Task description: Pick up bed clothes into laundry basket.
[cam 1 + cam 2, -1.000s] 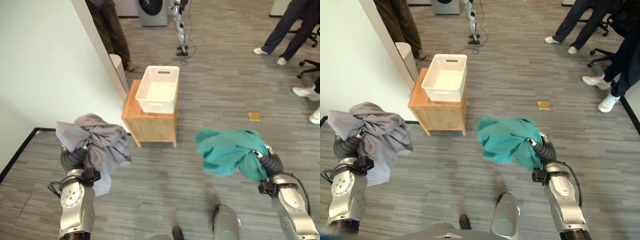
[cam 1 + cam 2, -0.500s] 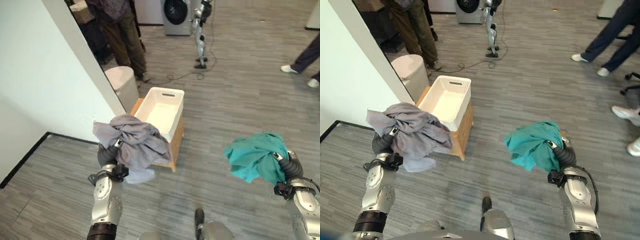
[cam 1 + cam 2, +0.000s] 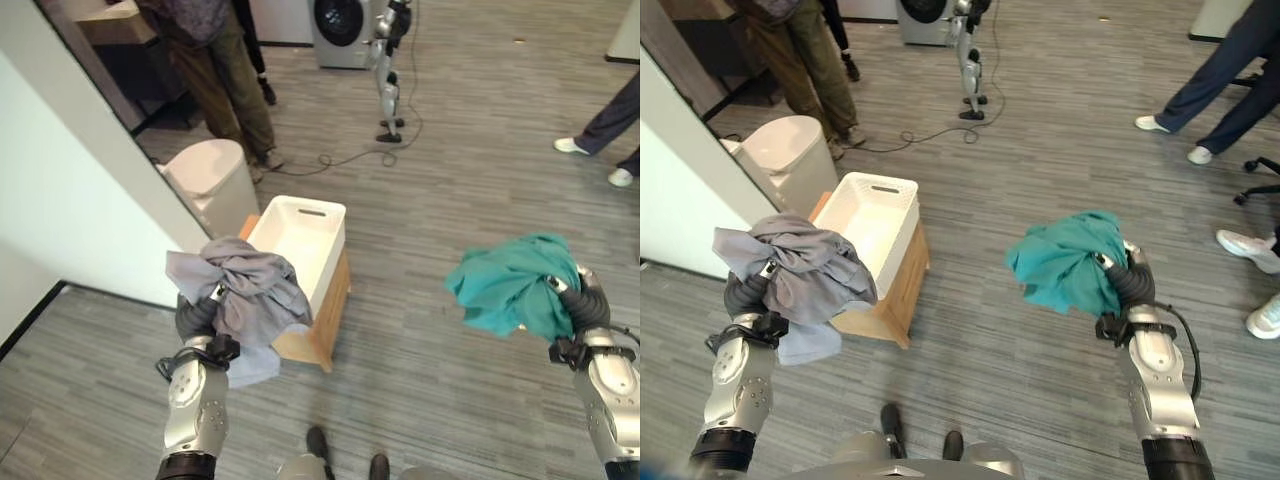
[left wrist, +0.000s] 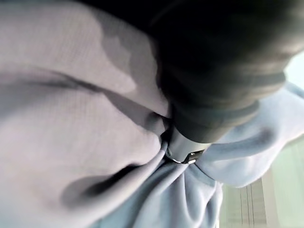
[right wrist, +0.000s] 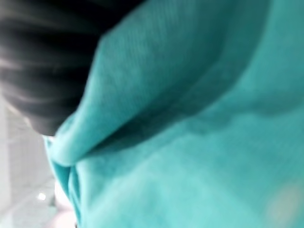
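Observation:
A bunched grey garment [image 3: 245, 290] hangs in the air from my left hand [image 3: 192, 318], just in front of the near left corner of the white laundry basket [image 3: 308, 207]. In the left wrist view the grey cloth [image 4: 71, 118] gathers tightly at a silver finger [image 4: 183, 147]. The basket stands on a small wooden side table [image 3: 320, 335] and looks bare inside. A teal garment [image 3: 505, 285] is carried by my right hand [image 3: 590, 305], well to the right of the basket and over the floor. Teal cloth [image 5: 190, 142] is gripped in that hand.
A white wall panel [image 3: 70, 200] runs along the left. A round white bin [image 3: 210, 180] stands behind the table. A person in brown trousers [image 3: 215, 80] stands beyond it. More people's legs [image 3: 1210, 70] and an office chair [image 3: 1260, 190] are at the right.
The whole picture has shifted, so the camera moved; the basket and table now lie closer in front of my left hand. Both hands still carry their garments at about the same height.

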